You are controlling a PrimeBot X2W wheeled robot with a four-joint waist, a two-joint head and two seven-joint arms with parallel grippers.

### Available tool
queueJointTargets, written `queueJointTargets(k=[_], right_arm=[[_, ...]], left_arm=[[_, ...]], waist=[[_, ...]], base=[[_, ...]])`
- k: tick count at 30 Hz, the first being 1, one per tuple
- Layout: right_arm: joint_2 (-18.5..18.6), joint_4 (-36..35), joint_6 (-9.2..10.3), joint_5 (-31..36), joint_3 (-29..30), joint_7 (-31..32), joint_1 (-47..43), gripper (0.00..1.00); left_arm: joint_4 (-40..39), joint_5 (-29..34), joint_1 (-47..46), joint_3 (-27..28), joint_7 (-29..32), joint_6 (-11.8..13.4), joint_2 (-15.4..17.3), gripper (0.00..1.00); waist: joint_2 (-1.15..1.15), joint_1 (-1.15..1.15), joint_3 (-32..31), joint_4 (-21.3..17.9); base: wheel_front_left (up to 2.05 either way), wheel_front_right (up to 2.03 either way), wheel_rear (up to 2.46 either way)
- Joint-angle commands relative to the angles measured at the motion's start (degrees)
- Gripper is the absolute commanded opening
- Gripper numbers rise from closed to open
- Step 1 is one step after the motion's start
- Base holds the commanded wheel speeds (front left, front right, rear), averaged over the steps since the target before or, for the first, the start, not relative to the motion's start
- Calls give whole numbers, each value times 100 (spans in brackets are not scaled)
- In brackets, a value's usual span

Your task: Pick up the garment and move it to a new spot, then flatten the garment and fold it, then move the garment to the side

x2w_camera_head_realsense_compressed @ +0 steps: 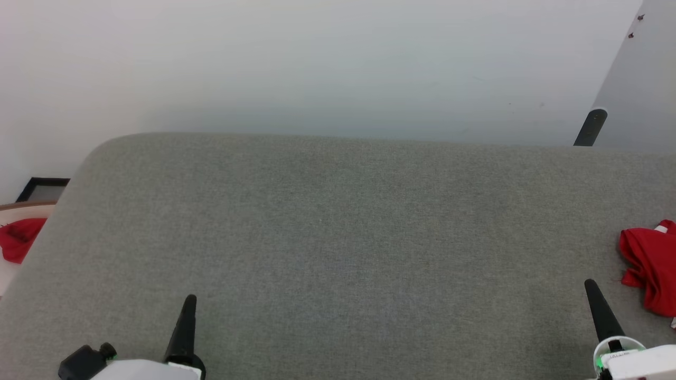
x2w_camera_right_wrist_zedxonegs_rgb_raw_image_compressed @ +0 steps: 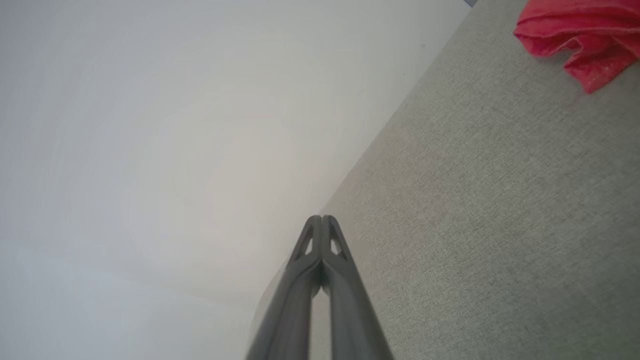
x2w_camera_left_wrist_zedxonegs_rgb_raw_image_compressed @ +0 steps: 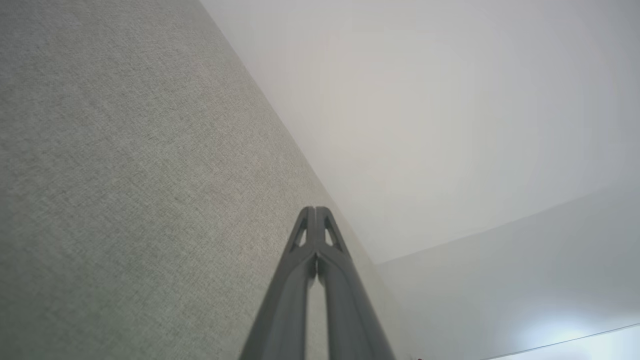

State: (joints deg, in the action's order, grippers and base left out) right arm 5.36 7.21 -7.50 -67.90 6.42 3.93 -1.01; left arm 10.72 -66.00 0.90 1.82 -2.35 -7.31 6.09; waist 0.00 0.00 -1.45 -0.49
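The garment (x2w_camera_head_realsense_compressed: 652, 264) lies bunched at the far right edge of the grey fabric surface (x2w_camera_head_realsense_compressed: 338, 237), red with a scrap of white at its top. In the right wrist view the garment (x2w_camera_right_wrist_zedxonegs_rgb_raw_image_compressed: 575, 30) shows as red folds in the upper right corner. My right gripper (x2w_camera_head_realsense_compressed: 590, 285) is shut and empty, a short way left of the garment and apart from it; its tips (x2w_camera_right_wrist_zedxonegs_rgb_raw_image_compressed: 321, 218) meet. At the lower left my left gripper (x2w_camera_head_realsense_compressed: 190, 300) is shut with nothing in it, its fingers (x2w_camera_left_wrist_zedxonegs_rgb_raw_image_compressed: 315, 210) pressed together over the grey surface.
A smaller lump of plain red cloth (x2w_camera_head_realsense_compressed: 18, 237) rests on a pale round surface beyond the grey surface's left edge, by a black frame (x2w_camera_head_realsense_compressed: 42, 187). A dark post (x2w_camera_head_realsense_compressed: 590, 126) stands at the back right. A white wall runs behind.
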Motion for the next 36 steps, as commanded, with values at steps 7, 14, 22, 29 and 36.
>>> queueJointTargets(k=[7, 14, 22, 29, 36], right_arm=[[-23, 61, 0, -385, 15, 45, 223, 0], [-61, 156, 1, -699, 16, 77, 313, 0], [-100, 263, 0, -1037, 17, 115, 395, 0], [-132, 344, 0, -1321, 17, 150, 467, 0], [-159, 426, 0, -1596, 17, 172, 539, 0]], left_arm=[[15, -436, -198, 69, 120, -17, -19, 0], [62, -792, -279, 116, 226, -19, -54, 0], [116, -1172, -372, 164, 337, -21, -92, 0], [163, -1480, -445, 204, 425, -23, -123, 0], [204, -1768, -512, 245, 526, -25, -150, 0]], waist=[[0, 0, 17, 6], [0, 0, 35, 11], [0, 0, 56, 17], [0, 0, 74, 23], [0, 0, 93, 28]], base=[[0, 0, 0], [0, 0, 0], [0, 0, 0], [0, 0, 0], [0, 0, 0]])
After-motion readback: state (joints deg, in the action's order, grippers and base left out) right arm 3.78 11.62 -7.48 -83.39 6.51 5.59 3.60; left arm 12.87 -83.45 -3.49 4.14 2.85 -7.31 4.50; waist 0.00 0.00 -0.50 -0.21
